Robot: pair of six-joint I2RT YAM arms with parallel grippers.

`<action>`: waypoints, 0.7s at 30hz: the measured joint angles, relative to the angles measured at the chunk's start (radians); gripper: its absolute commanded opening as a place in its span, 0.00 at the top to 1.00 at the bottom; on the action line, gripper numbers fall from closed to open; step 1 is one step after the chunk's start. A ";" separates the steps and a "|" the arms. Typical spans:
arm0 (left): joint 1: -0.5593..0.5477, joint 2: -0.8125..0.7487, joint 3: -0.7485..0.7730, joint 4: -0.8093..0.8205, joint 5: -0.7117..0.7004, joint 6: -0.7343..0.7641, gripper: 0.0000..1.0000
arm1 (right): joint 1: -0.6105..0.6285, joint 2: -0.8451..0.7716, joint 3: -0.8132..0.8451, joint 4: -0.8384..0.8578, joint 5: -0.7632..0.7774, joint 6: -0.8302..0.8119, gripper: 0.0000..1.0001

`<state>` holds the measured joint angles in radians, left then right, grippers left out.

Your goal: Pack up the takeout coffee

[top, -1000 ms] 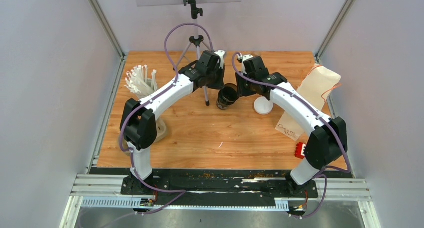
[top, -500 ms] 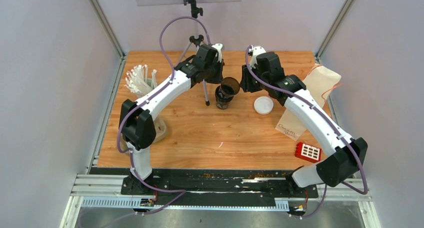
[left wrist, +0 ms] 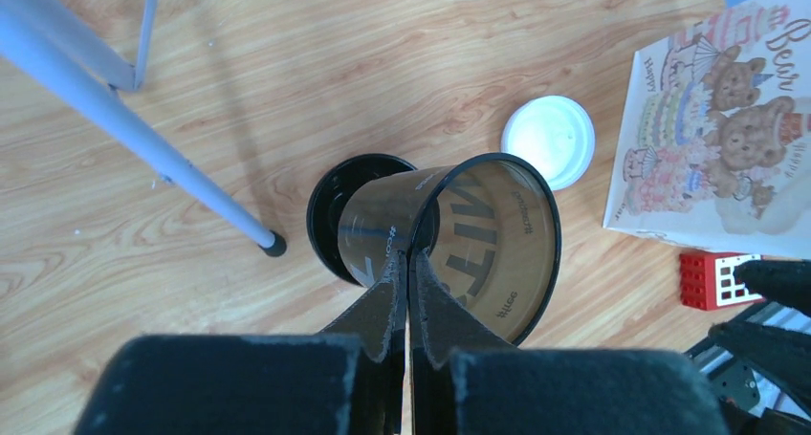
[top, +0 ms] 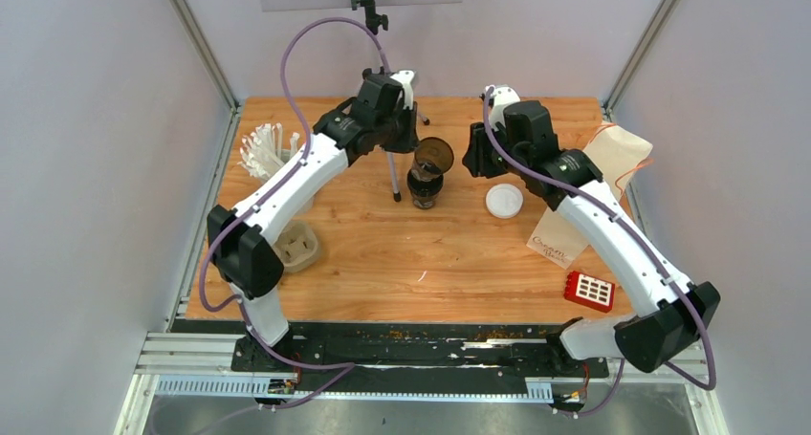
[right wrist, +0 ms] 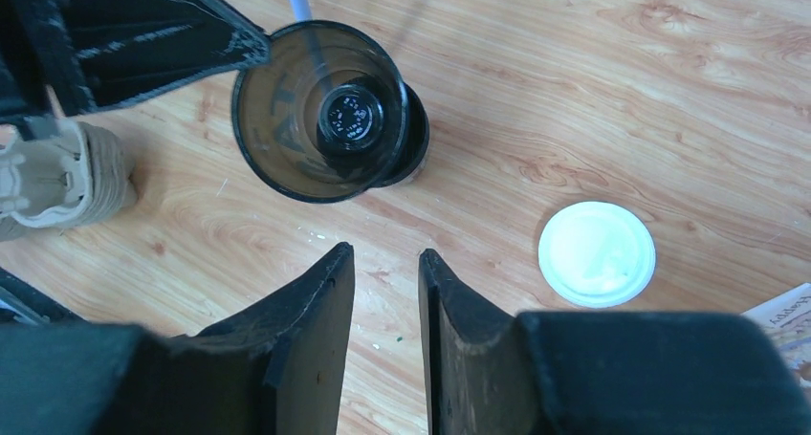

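Observation:
My left gripper (left wrist: 409, 255) is shut on the rim of a see-through dark brown plastic cup (left wrist: 488, 234), which it holds tilted in the air with the brown inside showing. The held cup (top: 433, 155) hangs with its base over a second cup (top: 424, 188) standing on the table; whether they still touch is unclear. In the right wrist view the held cup (right wrist: 287, 119) covers most of the standing cup (right wrist: 416, 148). A white lid (top: 504, 200) lies flat to the right. My right gripper (right wrist: 384, 250) is open and empty above bare wood between the cups and the lid (right wrist: 597, 253).
A white cup of straws (top: 268, 153) stands at the left and a brown pulp carrier tray (top: 296, 247) sits nearer the front left. A tripod (top: 383, 81) stands behind the cups. A printed paper bag (top: 593, 191) and a red block (top: 588, 290) lie at the right.
My left gripper has risen and moved back, lifting the upper cup off the lower one. My right arm has risen and turned a little, with nothing in its fingers.

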<state>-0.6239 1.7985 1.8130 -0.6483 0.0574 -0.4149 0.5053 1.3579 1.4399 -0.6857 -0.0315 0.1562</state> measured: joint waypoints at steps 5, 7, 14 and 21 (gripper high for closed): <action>0.000 -0.102 -0.037 -0.031 -0.003 -0.002 1.00 | 0.000 -0.066 -0.025 -0.009 -0.004 0.000 0.68; 0.001 -0.151 -0.075 -0.036 0.011 -0.003 1.00 | 0.000 -0.084 -0.038 -0.009 -0.004 0.000 0.67; -0.012 -0.353 -0.402 -0.003 0.091 -0.019 1.00 | 0.000 -0.110 -0.118 -0.011 -0.003 -0.005 0.67; -0.039 -0.455 -0.772 0.123 0.145 -0.077 1.00 | -0.001 -0.109 -0.183 -0.012 0.016 -0.024 0.67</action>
<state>-0.6624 1.3437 1.0405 -0.5255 0.2024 -0.4915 0.5045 1.2488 1.2564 -0.6979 -0.0158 0.1326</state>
